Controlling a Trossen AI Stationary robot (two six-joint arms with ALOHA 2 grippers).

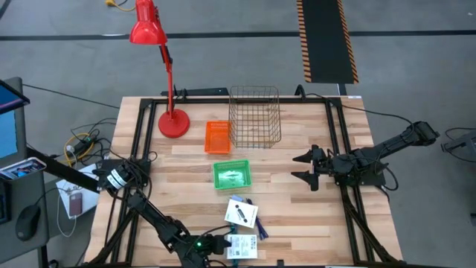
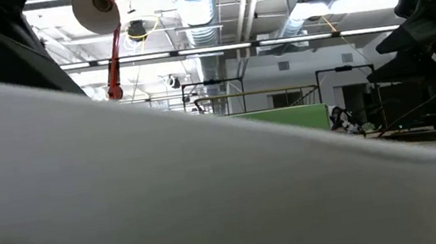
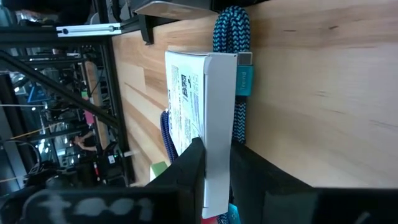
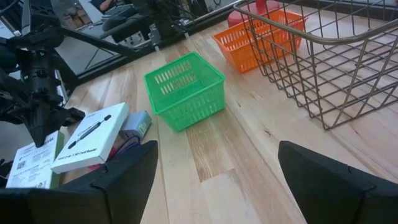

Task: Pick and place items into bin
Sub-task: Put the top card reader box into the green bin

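Observation:
A white card pack with dark print [image 1: 243, 246] sits at the table's near edge, shut in my left gripper [image 1: 223, 244] [image 3: 216, 149]. The pack's white body fills most of the low view [image 2: 209, 183] and is tilted. A second white pack showing a pen [image 1: 242, 212] [image 4: 90, 146] lies flat just behind it. A blue braided cord with a teal end [image 3: 233, 43] lies beside the held pack. My right gripper [image 1: 301, 167] [image 4: 217, 149] hovers open on the right, holding nothing. The green bin [image 1: 231, 176] [image 4: 185, 90] stands at the table's middle. My left gripper pinches the white pack across its thin thickness, at the end nearest the arm [image 3: 214, 186]. One finger [image 3: 186, 174] lies on the printed face and the other [image 3: 261, 180] on the back. The fingers come slanting down from the table's left. The pack sits tilted in the hold.
An orange basket [image 1: 217, 137] and a wire basket [image 1: 255, 115] stand behind the green bin. A red desk lamp [image 1: 172, 123] stands at the far left. Black frame rails [image 1: 343, 149] run along the table's sides. Bare wood [image 1: 290, 216] lies between the packs and the right arm.

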